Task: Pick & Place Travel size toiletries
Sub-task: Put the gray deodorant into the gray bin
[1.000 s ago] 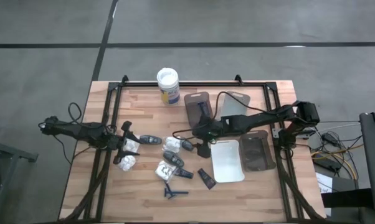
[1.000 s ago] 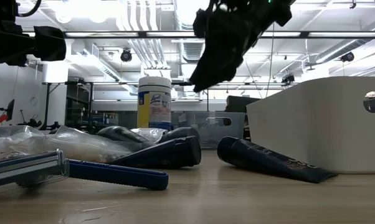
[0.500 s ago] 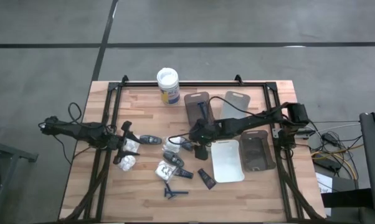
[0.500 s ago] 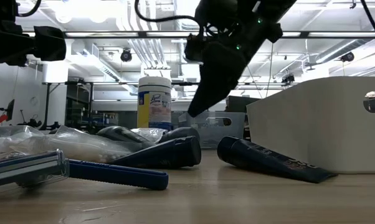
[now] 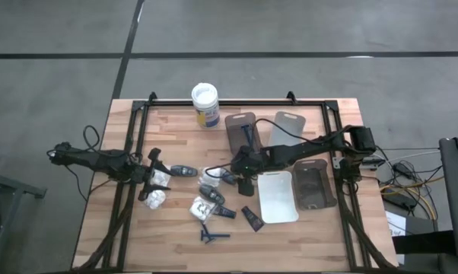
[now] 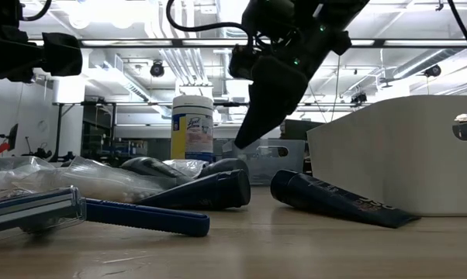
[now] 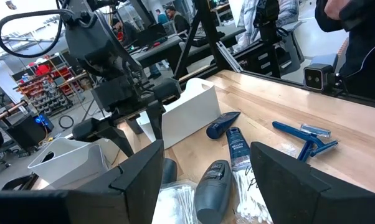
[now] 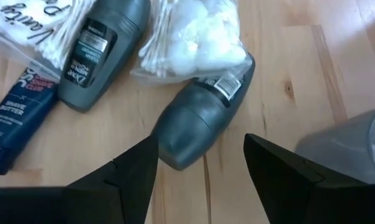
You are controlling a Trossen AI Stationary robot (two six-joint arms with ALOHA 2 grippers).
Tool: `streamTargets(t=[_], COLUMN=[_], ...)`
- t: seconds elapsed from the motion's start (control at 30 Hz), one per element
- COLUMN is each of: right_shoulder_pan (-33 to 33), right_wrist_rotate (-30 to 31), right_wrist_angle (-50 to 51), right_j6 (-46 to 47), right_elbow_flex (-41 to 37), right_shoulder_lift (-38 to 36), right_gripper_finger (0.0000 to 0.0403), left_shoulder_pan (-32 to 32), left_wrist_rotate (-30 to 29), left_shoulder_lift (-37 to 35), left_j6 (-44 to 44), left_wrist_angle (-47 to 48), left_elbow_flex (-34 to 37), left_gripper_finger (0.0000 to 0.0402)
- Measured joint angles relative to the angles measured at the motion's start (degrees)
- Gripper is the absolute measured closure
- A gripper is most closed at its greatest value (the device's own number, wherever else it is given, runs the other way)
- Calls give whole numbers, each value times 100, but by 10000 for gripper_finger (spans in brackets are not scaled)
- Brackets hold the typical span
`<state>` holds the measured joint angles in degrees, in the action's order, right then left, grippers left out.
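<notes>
**Inspector:** Progress, left to right?

**Operator:** Left gripper (image 5: 154,173) waits open over white packets (image 5: 157,188). Most toiletries lie loose mid-table. My right gripper (image 5: 240,176) hovers open and empty above a grey bottle (image 8: 203,119). The white tray (image 5: 277,196) looks empty; I judge nearly everything remains.

In the high view the tub (image 5: 205,103) stands at the table's (image 5: 176,228) upper edge, left of centre. Four trays sit right of centre: two above (image 5: 242,131) (image 5: 288,124), two below (image 5: 275,196) (image 5: 314,185). The right gripper (image 5: 242,172) hangs just left of the lower trays, over a bottle (image 5: 229,177). Packets (image 5: 159,188) lie at mid-left by the left gripper (image 5: 151,176). Below centre lie a razor (image 5: 212,234) and, to its right, a tube (image 5: 251,218).
</notes>
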<state>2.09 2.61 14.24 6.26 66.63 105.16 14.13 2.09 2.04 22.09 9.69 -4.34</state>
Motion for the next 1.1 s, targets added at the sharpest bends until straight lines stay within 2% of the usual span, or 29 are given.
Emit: streamTargets(t=[0.63, 0.93, 1.1], right_shoulder_pan=[2, 2, 20], right_wrist_rotate=[0, 50, 123], right_wrist_angle=[17, -215, -380], right_j6=[71, -72, -167], right_elbow_flex=[-41, -41, 114], right_shoulder_lift=[161, 383, 645], right_gripper_finger=[127, 119, 127], left_shoulder_pan=[0, -1, -1], left_wrist_rotate=[1, 0, 0], left_shoulder_lift=[13, 13, 13], left_j6=[2, 2, 2], left_wrist_angle=[2, -1, 2], left_elbow_flex=[0, 1, 1], left_gripper_finger=[158, 158, 158])
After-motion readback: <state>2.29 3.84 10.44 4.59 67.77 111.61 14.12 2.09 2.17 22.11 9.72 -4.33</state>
